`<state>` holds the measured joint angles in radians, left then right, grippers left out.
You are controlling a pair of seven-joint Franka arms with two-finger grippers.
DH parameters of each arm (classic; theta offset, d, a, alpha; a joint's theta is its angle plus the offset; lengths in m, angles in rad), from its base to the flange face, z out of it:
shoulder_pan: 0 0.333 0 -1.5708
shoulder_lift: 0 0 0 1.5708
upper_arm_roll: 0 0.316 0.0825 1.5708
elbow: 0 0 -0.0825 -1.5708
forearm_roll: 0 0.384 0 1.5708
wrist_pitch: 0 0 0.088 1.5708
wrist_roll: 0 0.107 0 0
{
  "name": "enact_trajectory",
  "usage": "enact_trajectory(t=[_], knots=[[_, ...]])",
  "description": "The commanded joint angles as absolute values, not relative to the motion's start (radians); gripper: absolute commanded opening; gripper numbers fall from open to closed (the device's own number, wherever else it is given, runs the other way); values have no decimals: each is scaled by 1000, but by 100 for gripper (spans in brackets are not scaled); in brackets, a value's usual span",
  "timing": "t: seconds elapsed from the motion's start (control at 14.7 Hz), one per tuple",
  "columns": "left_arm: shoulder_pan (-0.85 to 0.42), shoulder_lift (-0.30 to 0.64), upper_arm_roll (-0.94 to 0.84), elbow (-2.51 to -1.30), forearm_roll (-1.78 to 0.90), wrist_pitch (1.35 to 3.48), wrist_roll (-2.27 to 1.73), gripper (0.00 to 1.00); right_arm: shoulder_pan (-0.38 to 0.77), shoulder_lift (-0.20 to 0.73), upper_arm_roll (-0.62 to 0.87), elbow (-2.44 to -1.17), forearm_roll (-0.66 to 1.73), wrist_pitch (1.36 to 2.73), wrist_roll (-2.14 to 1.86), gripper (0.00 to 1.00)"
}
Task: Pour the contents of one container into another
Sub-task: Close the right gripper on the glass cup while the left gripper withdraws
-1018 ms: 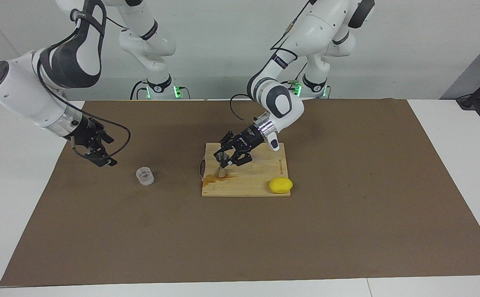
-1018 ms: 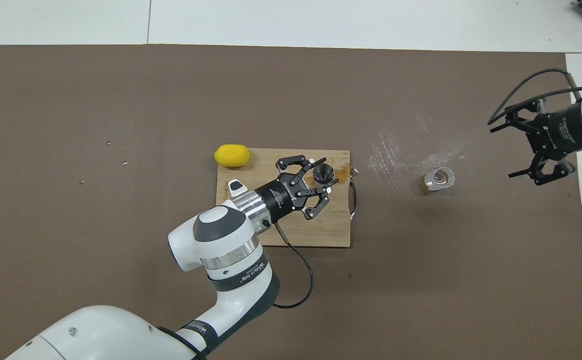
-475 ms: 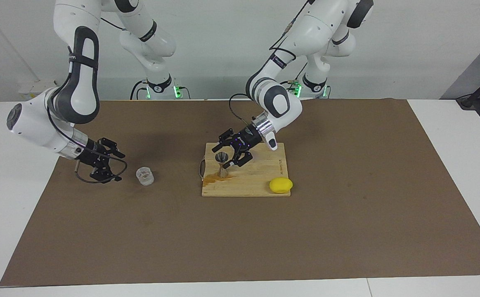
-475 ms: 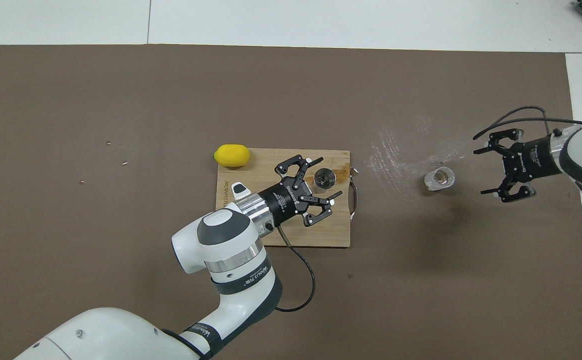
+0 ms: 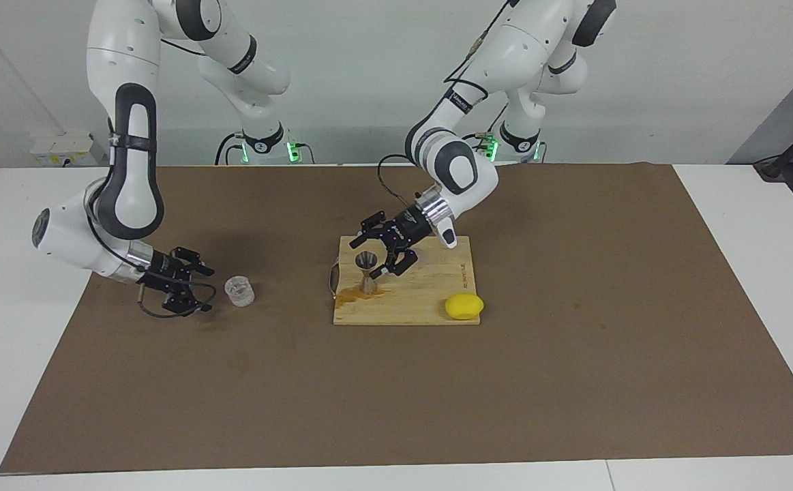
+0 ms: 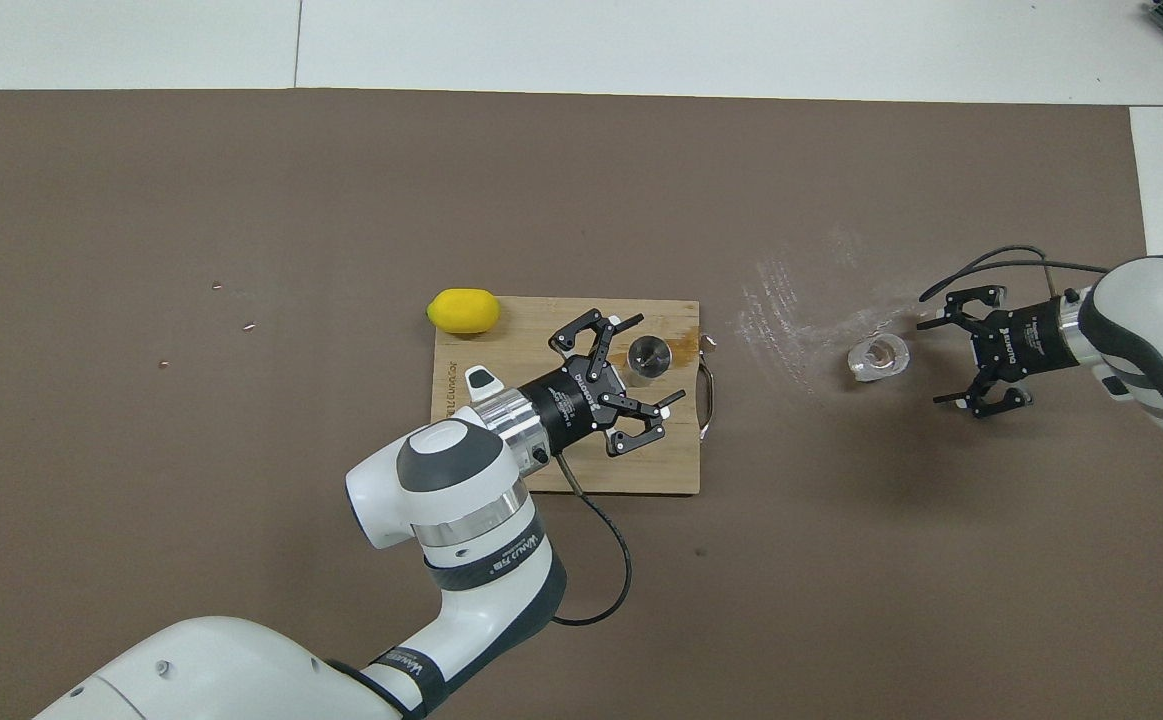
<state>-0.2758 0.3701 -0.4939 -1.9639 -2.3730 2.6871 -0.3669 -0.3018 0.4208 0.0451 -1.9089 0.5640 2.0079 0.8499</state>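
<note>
The grey metal jigger point(image 5: 367, 268) point(image 6: 649, 355) stands upright on the wooden cutting board point(image 5: 430, 300) point(image 6: 541, 470). My left gripper point(image 5: 371, 257) point(image 6: 656, 358) is open, its fingers on either side of the jigger and not gripping it. The small clear cup point(image 5: 239, 291) point(image 6: 878, 358) sits on the brown mat toward the right arm's end of the table. My right gripper point(image 5: 206, 290) point(image 6: 933, 362) is low beside the cup, open, with a small gap to it and nothing between its fingers.
A yellow lemon point(image 5: 464, 306) point(image 6: 462, 310) lies at the board's corner toward the left arm's end. An orange-brown spill point(image 5: 350, 294) stains the board by the jigger. A whitish smear point(image 6: 791, 300) marks the mat between board and cup.
My left gripper has opened and let go of the jigger, which stays upright. My right arm has come down and moved in toward the cup.
</note>
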Motion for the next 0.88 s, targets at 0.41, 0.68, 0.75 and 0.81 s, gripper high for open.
enact_trajectory(t=[0.41, 0.68, 0.75, 0.81], knots=[[-259, 232, -472, -1983, -2365, 2721, -371, 100, -264, 408, 64, -1921, 606, 2008, 824, 100], [-161, 212, -479, -1973, -2178, 2712, -365, 100, -252, 408, 64, -1919, 643, 2005, 824, 100], [-137, 212, -480, -1971, -2086, 2706, -367, 100, -252, 408, 64, -1917, 643, 2005, 824, 100], [-112, 207, -480, -1971, -2010, 2694, -368, 100, -250, 408, 64, -1919, 650, 2003, 824, 100]])
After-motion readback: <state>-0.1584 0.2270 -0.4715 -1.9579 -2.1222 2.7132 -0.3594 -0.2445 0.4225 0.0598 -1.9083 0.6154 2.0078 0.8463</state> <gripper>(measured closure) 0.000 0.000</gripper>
